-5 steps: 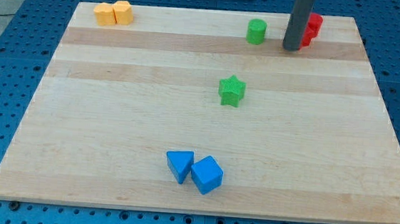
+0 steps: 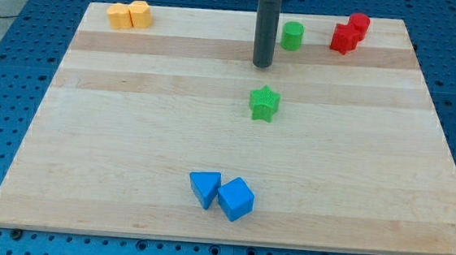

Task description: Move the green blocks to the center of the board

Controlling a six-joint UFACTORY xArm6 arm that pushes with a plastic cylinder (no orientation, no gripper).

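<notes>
A green cylinder block (image 2: 292, 36) stands near the view's top, right of middle. A green star block (image 2: 263, 103) lies near the board's middle, a little above centre. My tip (image 2: 262, 64) rests on the board just left of and slightly below the green cylinder, and above the green star. It touches neither block.
Two red blocks (image 2: 348, 34) sit at the view's top right. Two yellow-orange blocks (image 2: 130, 14) sit at the top left. A blue triangle (image 2: 204, 187) and a blue cube (image 2: 236, 198) lie near the bottom middle. The wooden board (image 2: 129, 136) rests on a blue pegboard table.
My tip has moved left and a little down, from beside the red blocks, past the green cylinder, to its left side. No block has moved.
</notes>
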